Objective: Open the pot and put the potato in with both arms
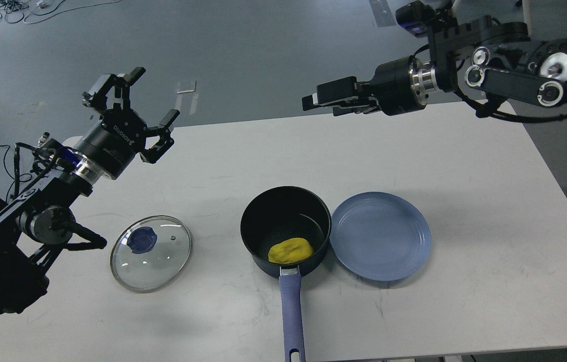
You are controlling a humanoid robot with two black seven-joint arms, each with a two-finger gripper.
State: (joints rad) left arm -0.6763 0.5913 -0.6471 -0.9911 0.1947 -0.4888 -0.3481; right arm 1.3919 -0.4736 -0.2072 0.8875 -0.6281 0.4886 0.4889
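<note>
Potato in the pot, lid off, both arms raised.

The potato (291,250) lies inside the pot (286,229); the lid (151,253) rests left of the pot, the plate (380,235) touching its right. The left gripper (135,108) is spread wide and empty; the right gripper (323,100) is open too, holding nothing. Judged done: keep both high above the pot.

One pot (286,229); inside it, one potato (291,250); left of it, one glass lid (151,253); right of it, one plate (380,236); above, two pincers.
</note>
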